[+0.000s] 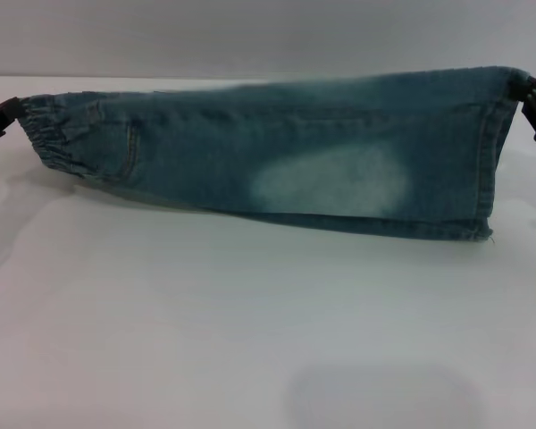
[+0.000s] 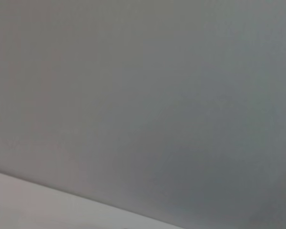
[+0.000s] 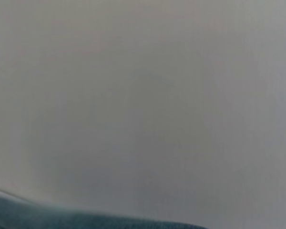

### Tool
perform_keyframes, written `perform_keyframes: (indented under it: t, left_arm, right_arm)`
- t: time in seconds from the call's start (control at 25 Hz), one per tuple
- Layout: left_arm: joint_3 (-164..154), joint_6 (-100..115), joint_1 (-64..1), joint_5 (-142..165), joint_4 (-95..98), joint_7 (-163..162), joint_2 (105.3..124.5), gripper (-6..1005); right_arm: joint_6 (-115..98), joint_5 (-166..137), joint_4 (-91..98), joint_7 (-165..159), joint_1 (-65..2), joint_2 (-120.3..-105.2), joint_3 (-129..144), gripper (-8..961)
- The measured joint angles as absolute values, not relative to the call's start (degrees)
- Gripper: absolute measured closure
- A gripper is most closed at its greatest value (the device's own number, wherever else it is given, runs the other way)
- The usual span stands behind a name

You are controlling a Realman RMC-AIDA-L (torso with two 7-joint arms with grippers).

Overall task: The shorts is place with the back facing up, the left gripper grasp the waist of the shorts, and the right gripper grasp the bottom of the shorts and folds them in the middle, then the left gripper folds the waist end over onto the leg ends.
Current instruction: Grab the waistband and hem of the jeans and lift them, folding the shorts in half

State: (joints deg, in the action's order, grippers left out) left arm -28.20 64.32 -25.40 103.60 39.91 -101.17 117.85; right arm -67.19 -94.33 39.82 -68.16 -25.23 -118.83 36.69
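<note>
The shorts (image 1: 286, 152) hang stretched between the two grippers above the white table (image 1: 250, 340), folded along their length so that one leg lies over the other. The left gripper (image 1: 2, 118) is closed on the waist (image 1: 49, 134) at the left side. The right gripper (image 1: 534, 105) is closed on the bottom of the shorts (image 1: 493, 156) at the right side. A pale bleached patch (image 1: 330, 181) faces the camera. In the right wrist view only a strip of denim (image 3: 62, 218) shows.
</note>
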Motion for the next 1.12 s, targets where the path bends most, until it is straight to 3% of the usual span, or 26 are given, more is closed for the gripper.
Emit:
perform_keyframes:
  t: [1.12]
  left_arm:
    - [-30.91, 55.94, -32.87, 103.54, 35.28, -96.88, 118.14, 964]
  right_arm:
    - [-59.65, -93.6, 32.22, -60.99, -27.05, -118.8, 36.74, 955]
